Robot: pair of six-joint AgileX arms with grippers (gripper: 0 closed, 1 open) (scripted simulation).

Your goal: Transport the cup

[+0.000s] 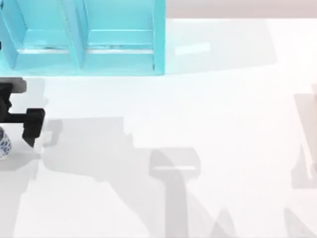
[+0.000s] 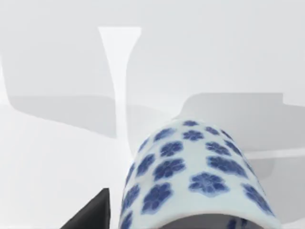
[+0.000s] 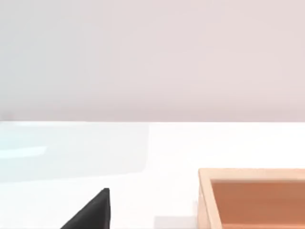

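Note:
The cup (image 1: 3, 144) is small, rounded and white with blue flowers, and it sits on the white table at the far left edge of the top view. My left gripper (image 1: 29, 124) is black and reaches in right beside it. In the left wrist view the cup (image 2: 195, 176) looms very close, and one black fingertip (image 2: 93, 214) stands just to its side with a thin gap, not touching; the gripper is open. In the right wrist view one black fingertip (image 3: 95, 212) of my right gripper hangs over the table, set wide with nothing held.
A turquoise shelf (image 1: 84, 39) with upright dividers stands at the back left of the table. A shallow wooden box (image 3: 252, 200) lies on the table ahead of the right gripper. Arm shadows fall across the white tabletop (image 1: 223, 99).

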